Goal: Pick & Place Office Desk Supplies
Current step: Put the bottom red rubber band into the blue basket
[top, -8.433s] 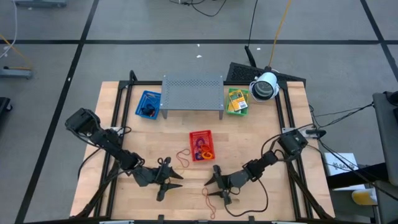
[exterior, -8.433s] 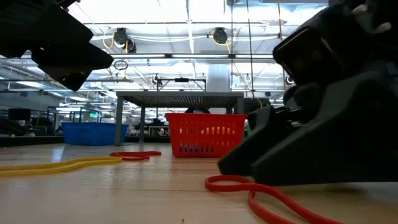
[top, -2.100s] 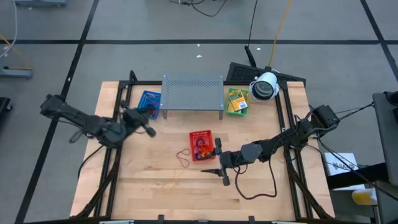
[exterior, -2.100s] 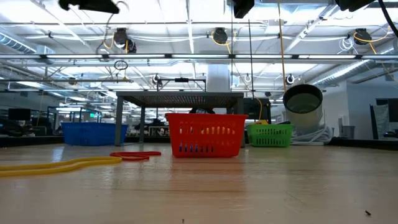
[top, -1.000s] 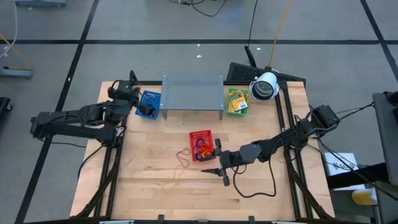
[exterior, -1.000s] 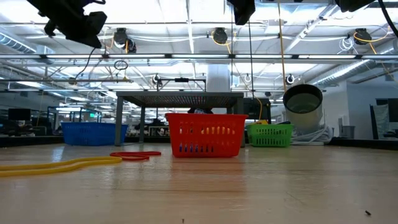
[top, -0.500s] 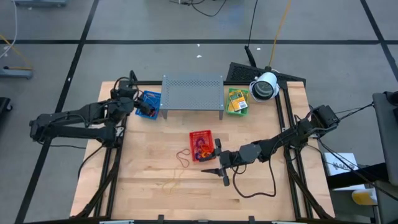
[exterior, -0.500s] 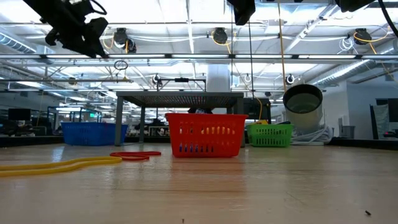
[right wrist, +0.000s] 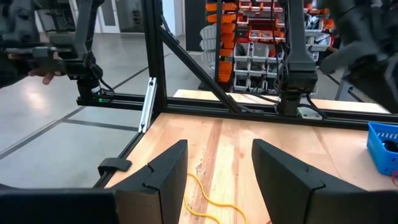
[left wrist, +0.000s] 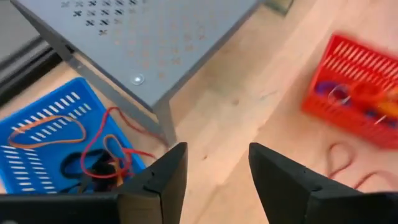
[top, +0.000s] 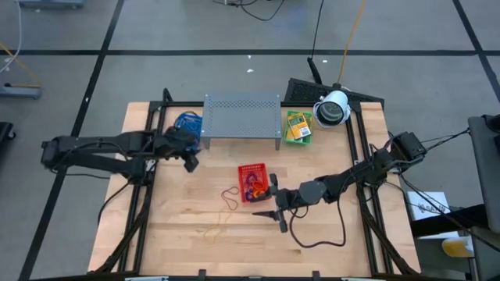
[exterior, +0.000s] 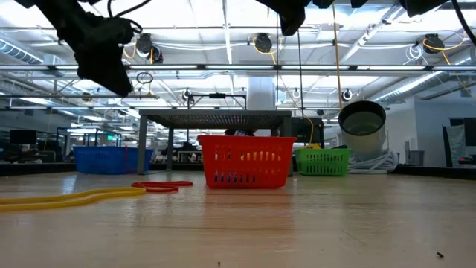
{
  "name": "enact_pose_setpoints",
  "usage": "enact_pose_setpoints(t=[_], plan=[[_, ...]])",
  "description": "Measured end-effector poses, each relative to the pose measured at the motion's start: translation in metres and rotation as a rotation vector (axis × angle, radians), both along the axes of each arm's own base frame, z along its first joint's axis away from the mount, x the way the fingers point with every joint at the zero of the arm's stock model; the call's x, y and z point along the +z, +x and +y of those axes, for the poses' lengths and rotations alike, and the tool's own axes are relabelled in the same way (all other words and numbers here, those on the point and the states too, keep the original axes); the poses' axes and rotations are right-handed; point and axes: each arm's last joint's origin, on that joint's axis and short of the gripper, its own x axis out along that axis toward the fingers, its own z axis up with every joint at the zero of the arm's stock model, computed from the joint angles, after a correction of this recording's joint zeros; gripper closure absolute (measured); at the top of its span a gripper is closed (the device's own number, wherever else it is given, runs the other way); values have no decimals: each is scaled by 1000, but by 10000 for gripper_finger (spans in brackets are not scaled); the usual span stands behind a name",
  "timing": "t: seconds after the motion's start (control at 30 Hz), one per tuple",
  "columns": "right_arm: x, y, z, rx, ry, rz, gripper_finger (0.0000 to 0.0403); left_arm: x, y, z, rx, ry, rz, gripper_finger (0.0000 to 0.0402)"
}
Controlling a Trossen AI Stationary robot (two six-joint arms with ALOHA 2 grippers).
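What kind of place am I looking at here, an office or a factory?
Probably a robotics lab in an industrial hall. A wooden table stands on a grey concrete floor marked with black tape lines, ceiling pipes and lamps run overhead, and shelves of orange parts bins stand behind.

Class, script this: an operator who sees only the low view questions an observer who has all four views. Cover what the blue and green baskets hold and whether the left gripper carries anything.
Operator: I see the blue basket's side only. Anything inside?
Observer: Yes. The left wrist view shows the blue basket holding a tangle of rubber bands: orange, red and black.
Operator: Is the left gripper carrying one?
Observer: No. The left gripper is open, with only bare wood between its fingers.
Operator: And the green basket?
Observer: From above, yellow-and-green packets fill it.
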Motion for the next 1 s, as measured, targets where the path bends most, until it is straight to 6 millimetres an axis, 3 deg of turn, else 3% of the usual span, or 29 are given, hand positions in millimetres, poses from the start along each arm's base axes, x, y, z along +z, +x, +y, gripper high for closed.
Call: enact_pose_setpoints(t=[0.33, 0.53, 0.77, 1.0], plan=[[-4, 0, 0, -1, -14, 36, 234, -23, -1, 1, -107, 167, 377, 246], [-7, 0, -3, -16, -19, 68, 234, -28, 4, 0, -161, 137, 392, 247], [-9, 1, -7, -79, 15, 90, 234, -31, 3, 12, 176, 121, 347, 247], [-8, 1, -7, -78, 49, 87, 234, -31, -2, 38, 388, -80, 251, 247]])
